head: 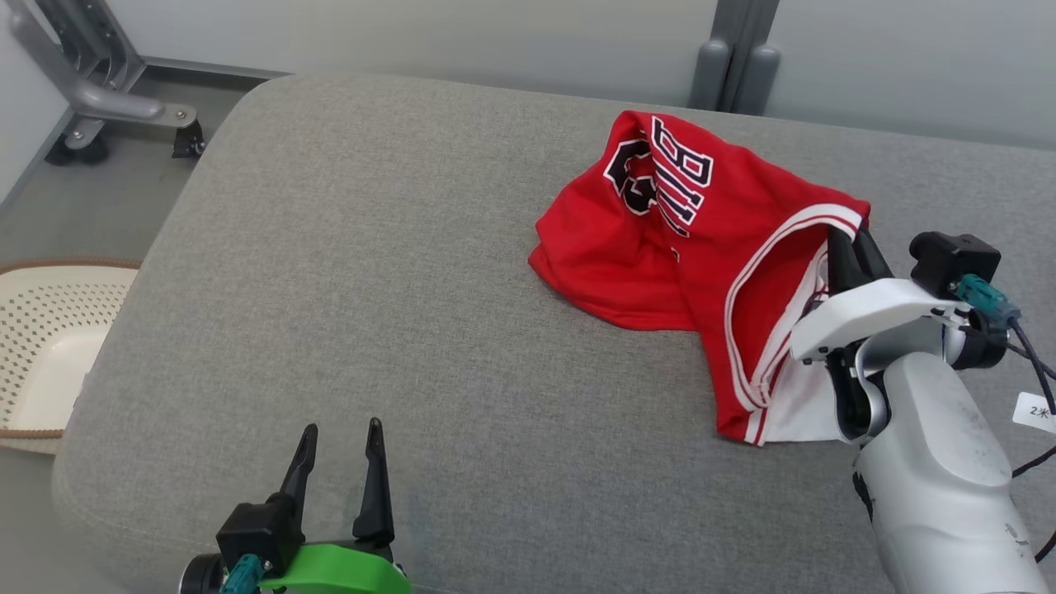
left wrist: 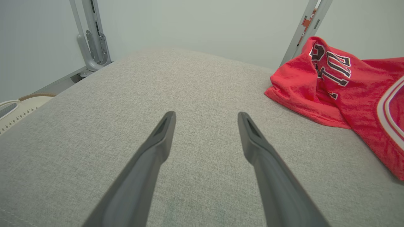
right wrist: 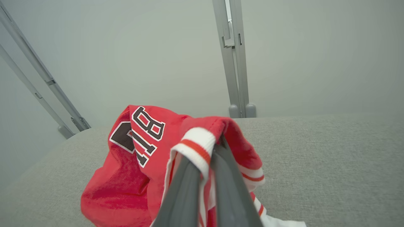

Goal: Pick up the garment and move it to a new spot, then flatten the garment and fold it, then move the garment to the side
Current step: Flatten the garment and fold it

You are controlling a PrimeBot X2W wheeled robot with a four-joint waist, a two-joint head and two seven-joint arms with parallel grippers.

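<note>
The garment [head: 685,239] is a red jersey with white-and-red trim and black lettering, crumpled on the far right of a grey cushioned surface [head: 412,289]. My right gripper [head: 850,243] is shut on its trimmed edge, which is lifted off the cushion. In the right wrist view the two dark fingers [right wrist: 186,189] pinch the striped band of the garment [right wrist: 195,142]. My left gripper [head: 340,445] hovers open near the front edge, well left of the jersey, nothing between its fingers [left wrist: 157,142]. The garment [left wrist: 341,85] sits at the right in the left wrist view.
A cream perforated basket [head: 49,338] stands on the floor beside the cushion's left edge. A grey metal frame on casters [head: 107,91] is at the back left, and an upright post [head: 734,58] behind the jersey. Wide bare cushion lies left of the jersey.
</note>
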